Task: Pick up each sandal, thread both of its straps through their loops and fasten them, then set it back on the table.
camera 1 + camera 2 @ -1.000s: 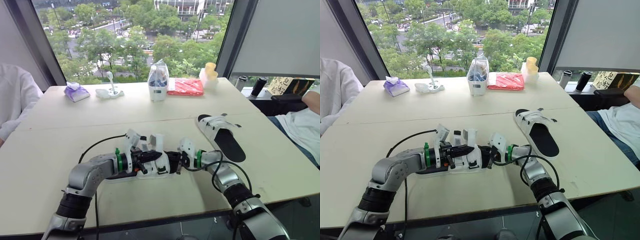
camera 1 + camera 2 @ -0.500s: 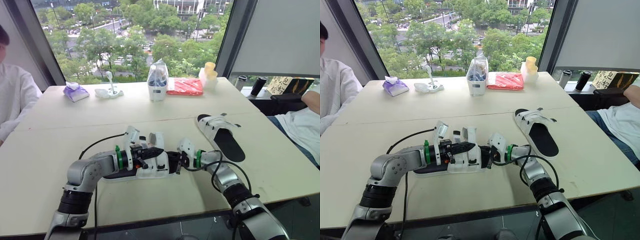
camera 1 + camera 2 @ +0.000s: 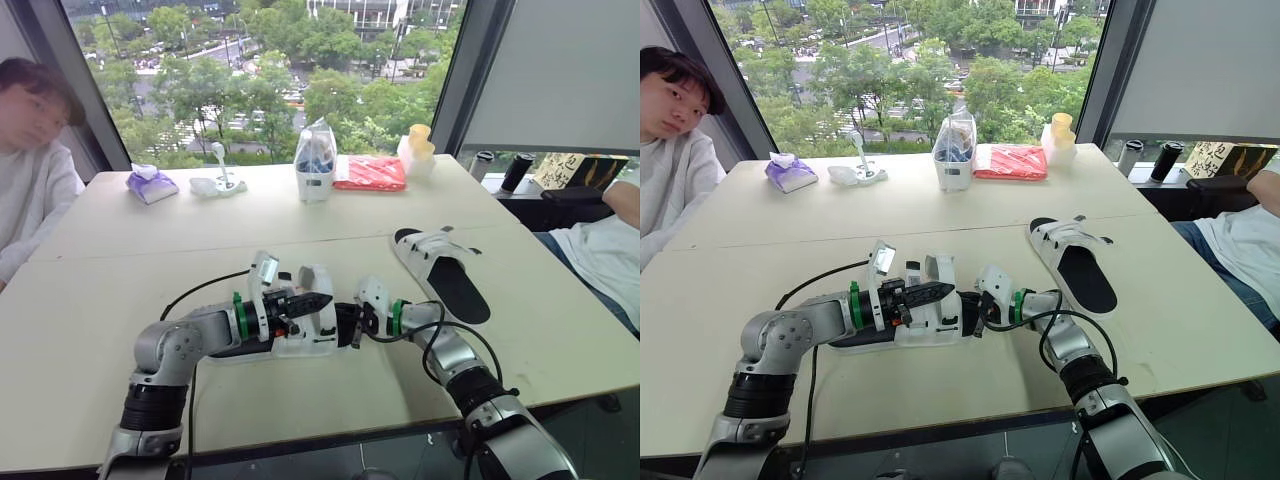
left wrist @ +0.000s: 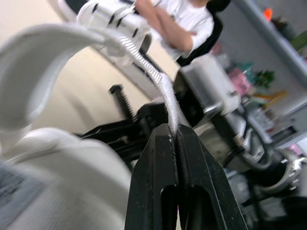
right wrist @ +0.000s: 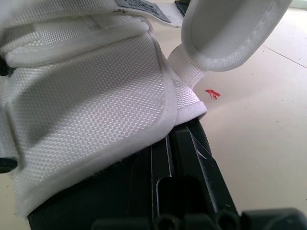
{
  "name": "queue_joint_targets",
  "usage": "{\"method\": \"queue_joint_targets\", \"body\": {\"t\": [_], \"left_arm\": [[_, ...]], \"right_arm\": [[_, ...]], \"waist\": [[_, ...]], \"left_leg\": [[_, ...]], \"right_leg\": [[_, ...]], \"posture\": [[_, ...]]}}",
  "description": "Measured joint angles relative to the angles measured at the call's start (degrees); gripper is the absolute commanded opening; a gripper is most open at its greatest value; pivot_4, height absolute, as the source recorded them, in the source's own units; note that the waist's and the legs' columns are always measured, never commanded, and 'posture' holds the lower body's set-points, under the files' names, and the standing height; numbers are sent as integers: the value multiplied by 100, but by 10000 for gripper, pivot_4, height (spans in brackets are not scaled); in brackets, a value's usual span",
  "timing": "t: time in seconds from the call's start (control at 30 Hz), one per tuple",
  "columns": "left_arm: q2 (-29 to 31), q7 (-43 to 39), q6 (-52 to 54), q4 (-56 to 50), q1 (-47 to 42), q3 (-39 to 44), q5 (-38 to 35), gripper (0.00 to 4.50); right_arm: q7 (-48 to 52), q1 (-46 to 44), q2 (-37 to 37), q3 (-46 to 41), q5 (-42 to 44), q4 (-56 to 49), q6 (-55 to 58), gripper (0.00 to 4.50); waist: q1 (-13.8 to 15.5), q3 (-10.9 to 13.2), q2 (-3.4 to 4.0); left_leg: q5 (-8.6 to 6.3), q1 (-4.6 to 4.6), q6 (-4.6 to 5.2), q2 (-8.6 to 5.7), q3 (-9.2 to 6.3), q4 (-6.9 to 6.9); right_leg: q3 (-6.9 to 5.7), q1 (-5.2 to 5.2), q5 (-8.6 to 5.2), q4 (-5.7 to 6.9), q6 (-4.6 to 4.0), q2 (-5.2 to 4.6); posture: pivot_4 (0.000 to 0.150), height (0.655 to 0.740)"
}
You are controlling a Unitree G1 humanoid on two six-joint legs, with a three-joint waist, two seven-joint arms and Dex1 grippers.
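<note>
Tabletop (image 3: 300, 215) carries the sandal (image 3: 300, 340) lying left-right between grippers: left gripper (image 3: 320, 300) pinched closed on its strap (image 4: 152, 72), right gripper (image 3: 352, 326) clamped on its right end.

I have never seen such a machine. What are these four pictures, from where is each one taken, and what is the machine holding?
It is a humanoid robot with two arms, each ending in a black two-fingered tool. The two wide pictures come from the cameras in its head, looking down over a table. The two close pictures come from a camera on each wrist.

Before the robot lies a white sandal with a black sole. The left tool is shut on a white strap of it, and the right tool is at the sandal's other end. A second sandal lies further to the right. Near the window are a purple packet, a red packet and a white container. One person is at the left side, another person at the right.
</note>
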Motion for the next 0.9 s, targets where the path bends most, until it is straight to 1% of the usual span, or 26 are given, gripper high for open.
{"method": "queue_joint_targets", "body": {"t": [0.17, 0.53, 0.73, 0.9], "left_arm": [[56, 31, 58, -39, 26, 0, -82, 250], [231, 9, -4, -59, 153, -66, 4, 250], [324, -115, -137, -114, 238, -253, 53, 250], [639, -339, -554, -277, 312, -586, 410, 250]], "right_arm": [[-5, -1, 19, 0, -1, 0, 0, 0], [-10, 0, 37, 0, -5, 0, 0, 0], [-10, 0, 45, 0, -6, 0, 0, 0], [-8, 2, 57, 0, -8, 0, 0, 0]], "waist": [[-16, 0, 0], [-32, 0, 1], [-39, 0, 1], [-51, 0, 2]], "left_leg": [[0, 0, 0, 0, 1, -1], [-1, -1, -2, 1, 0, -3], [-2, -1, -4, 2, 0, -4], [-6, 0, -10, 4, 0, -7]], "right_leg": [[0, -1, 0, 0, 0, 4], [0, -3, 0, 0, -1, 1], [1, -4, -1, 0, -2, -1], [1, -5, -5, 0, -10, -1]], "posture": [[1500, 7400], [1500, 7400], [1500, 7400], [1500, 7400]]}}
